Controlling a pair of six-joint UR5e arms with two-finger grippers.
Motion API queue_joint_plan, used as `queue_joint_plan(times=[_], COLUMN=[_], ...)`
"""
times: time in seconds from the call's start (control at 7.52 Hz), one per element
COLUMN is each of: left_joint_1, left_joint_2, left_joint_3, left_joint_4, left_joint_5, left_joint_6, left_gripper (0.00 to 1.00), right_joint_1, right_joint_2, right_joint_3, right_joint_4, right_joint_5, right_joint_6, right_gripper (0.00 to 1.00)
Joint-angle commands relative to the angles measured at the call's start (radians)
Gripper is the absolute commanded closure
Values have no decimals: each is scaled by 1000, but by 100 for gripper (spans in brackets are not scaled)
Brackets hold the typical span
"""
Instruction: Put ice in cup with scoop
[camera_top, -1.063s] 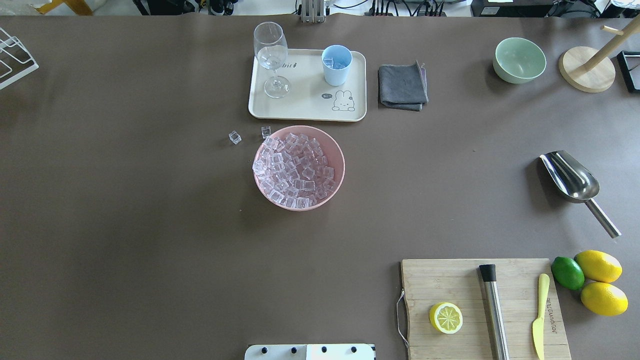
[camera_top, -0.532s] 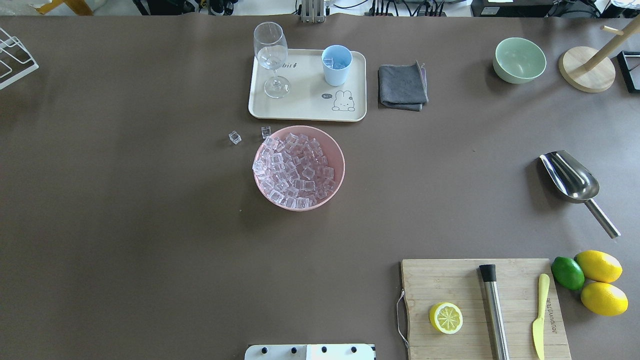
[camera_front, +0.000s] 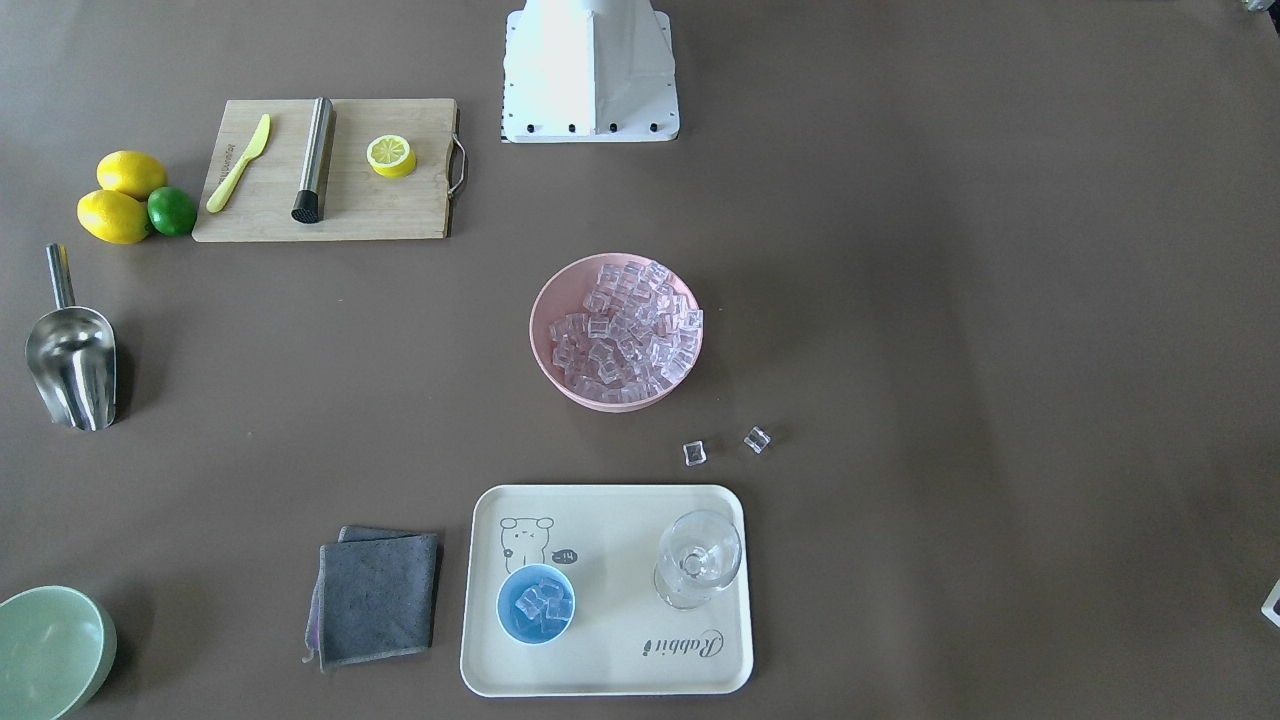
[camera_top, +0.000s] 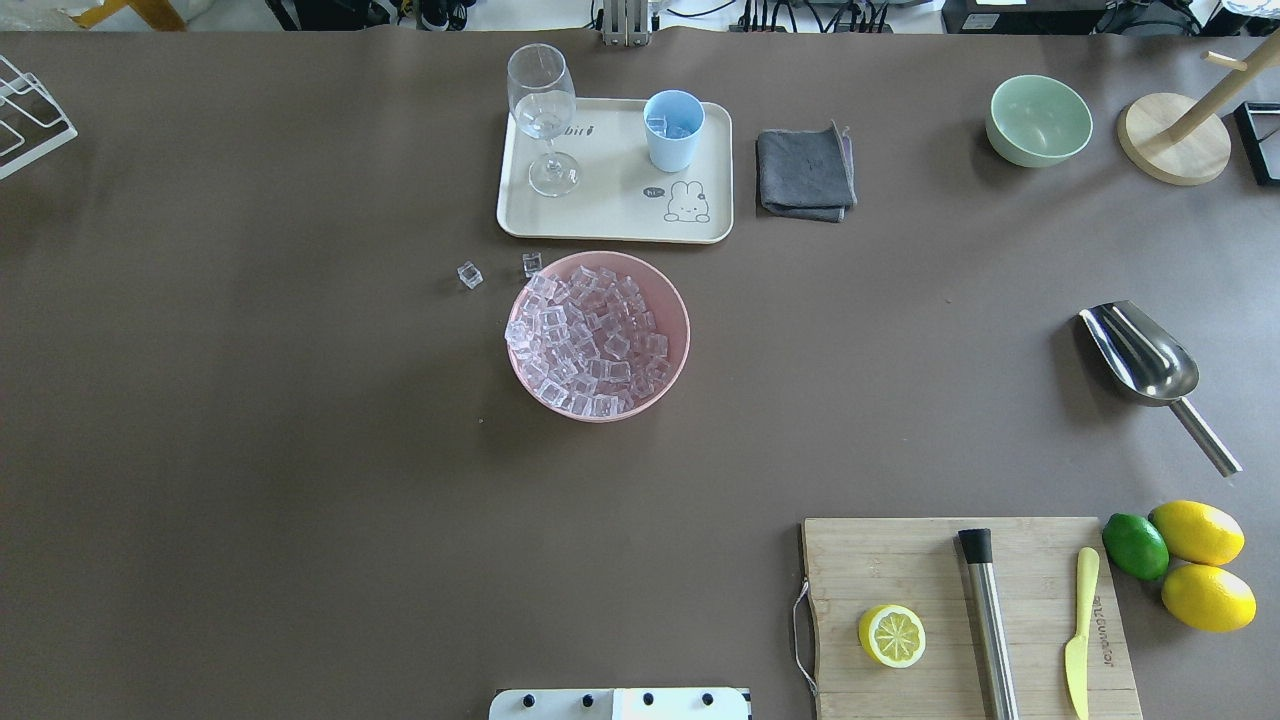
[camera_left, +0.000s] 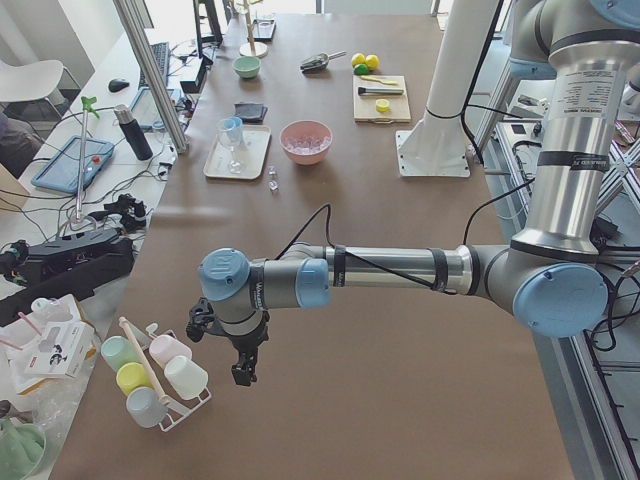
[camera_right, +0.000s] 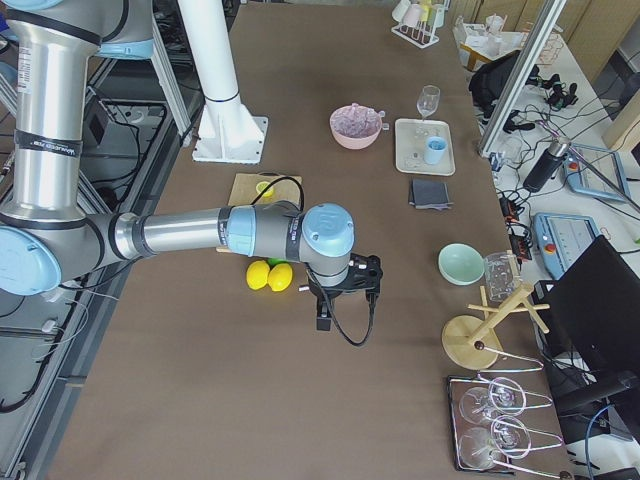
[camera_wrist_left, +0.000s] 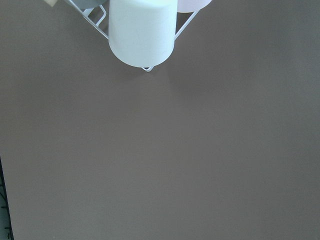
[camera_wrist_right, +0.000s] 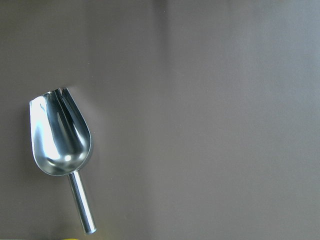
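Observation:
The steel scoop (camera_top: 1140, 352) lies empty on the table at the right, handle toward the robot; it also shows in the right wrist view (camera_wrist_right: 60, 145) and the front view (camera_front: 72, 360). The light-blue cup (camera_top: 672, 130) stands on the cream tray (camera_top: 610, 215) with a few ice cubes inside (camera_front: 540, 600). Most of the ice (camera_top: 590, 335) fills a pink bowl (camera_top: 684, 340); two loose cubes (camera_top: 470, 274) lie beside it. My right gripper (camera_right: 322, 318) hangs to the right of the scoop and my left gripper (camera_left: 243, 372) hangs far to the left. I cannot tell if either is open.
A stemmed glass (camera_top: 541, 110) stands on the tray. A grey cloth (camera_top: 805, 172), a green bowl (camera_top: 1038, 120) and a wooden stand (camera_top: 1175, 140) are at the back right. A cutting board (camera_top: 900, 560) holds a steel rod (camera_top: 988, 620). A cup rack (camera_left: 150, 380) stands beside my left gripper.

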Motion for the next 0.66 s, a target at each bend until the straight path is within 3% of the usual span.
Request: queue_joint_plan(times=[0.0, 0.53], left_joint_1=[-5, -12], left_joint_2=[0, 6], left_joint_3=[0, 0], left_joint_4=[-1, -1], left_joint_5=[0, -1], left_joint_6=[2, 4], left_gripper=[1, 1], right_joint_1=[7, 8], right_joint_2=[0, 3], right_joint_3=[-33, -35], right_joint_4=[11, 11], right_joint_5=[-2, -8], right_joint_6=[-27, -28], right_gripper=[0, 0])
